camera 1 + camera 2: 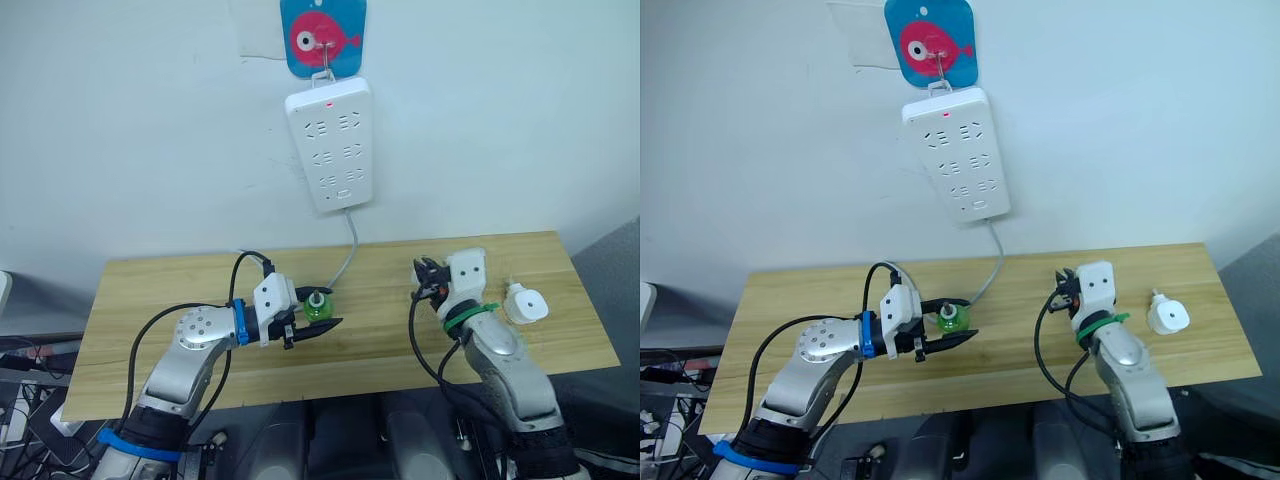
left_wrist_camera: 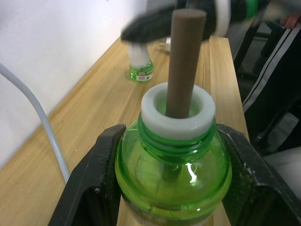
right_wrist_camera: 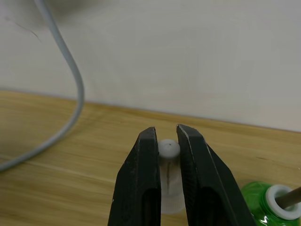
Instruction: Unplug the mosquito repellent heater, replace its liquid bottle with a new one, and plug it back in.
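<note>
The green bottle (image 2: 173, 176), wick upright, is clamped in the left pincer (image 1: 316, 316) near the worktop (image 1: 150, 290) centre. A small white cap (image 3: 169, 149) is gripped by the right pincer (image 1: 430, 272). The heater (image 1: 524, 304) lies unplugged at three o'clock, just beside that arm. Beyond, at twelve o'clock, a power strip (image 1: 331, 143) hangs on the wall, its cable (image 1: 349, 250) trailing behind the bottle.

No text reads anywhere; the far bottle's label (image 2: 141, 74) seems blurred.
</note>
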Tool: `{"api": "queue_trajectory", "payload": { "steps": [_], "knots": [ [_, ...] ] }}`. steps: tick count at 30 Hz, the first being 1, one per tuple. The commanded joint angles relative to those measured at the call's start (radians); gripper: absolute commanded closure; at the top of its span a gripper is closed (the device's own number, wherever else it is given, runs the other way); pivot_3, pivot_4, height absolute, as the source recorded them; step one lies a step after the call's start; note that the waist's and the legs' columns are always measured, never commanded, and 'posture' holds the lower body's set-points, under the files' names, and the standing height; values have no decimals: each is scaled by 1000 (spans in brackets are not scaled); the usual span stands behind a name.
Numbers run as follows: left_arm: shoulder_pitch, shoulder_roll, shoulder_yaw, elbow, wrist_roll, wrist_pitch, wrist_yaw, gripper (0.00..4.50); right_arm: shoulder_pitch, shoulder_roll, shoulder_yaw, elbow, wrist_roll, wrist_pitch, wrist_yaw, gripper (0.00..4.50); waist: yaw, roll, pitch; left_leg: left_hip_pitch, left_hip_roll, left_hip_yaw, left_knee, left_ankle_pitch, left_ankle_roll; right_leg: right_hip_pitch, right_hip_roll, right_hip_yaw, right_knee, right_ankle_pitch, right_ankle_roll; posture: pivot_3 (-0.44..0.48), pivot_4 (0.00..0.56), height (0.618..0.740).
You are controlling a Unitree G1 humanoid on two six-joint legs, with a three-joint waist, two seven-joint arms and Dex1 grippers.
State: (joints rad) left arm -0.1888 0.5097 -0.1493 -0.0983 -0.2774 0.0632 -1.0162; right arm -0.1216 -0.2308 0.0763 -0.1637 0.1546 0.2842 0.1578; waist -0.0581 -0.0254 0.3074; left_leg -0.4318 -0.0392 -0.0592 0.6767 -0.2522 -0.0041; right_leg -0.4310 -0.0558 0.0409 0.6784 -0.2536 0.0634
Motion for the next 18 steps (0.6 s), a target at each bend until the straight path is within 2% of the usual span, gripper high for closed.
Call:
{"api": "queue_trajectory", "payload": {
  "steps": [1, 10, 16, 18],
  "knots": [
    [8, 12, 16, -46, -16, 4, 2, 2243, -36, 21, -16, 110, -27, -130, 15, 4284, 0, 0, 0, 0, 0, 0, 0, 0, 0, 0, 0, 0, 0, 0, 0, -56, 319, 740],
    [39, 35, 25, -105, -28, 34, 7, 2243, -119, 28, -8, 410, -94, -294, 52, 4284, 3, 0, 1, 0, 0, 0, 0, 0, 0, 0, 0, 0, 0, 0, 0, -15, 329, 740],
    [53, 47, 30, -132, -35, 51, 10, 2243, -141, 38, -29, 472, -82, -340, 85, 4284, 4, 0, 1, 0, 0, 0, 0, 0, 0, 0, 0, 0, 0, 0, 0, -14, 322, 740],
    [52, 46, 31, -133, -34, 52, 9, 2243, -140, 39, -35, 474, -82, -343, 89, 3561, 4, 0, 1, 0, 0, 0, 0, 0, 0, 0, 0, 0, 0, 0, 0, -14, 322, 740]
  ]
}}
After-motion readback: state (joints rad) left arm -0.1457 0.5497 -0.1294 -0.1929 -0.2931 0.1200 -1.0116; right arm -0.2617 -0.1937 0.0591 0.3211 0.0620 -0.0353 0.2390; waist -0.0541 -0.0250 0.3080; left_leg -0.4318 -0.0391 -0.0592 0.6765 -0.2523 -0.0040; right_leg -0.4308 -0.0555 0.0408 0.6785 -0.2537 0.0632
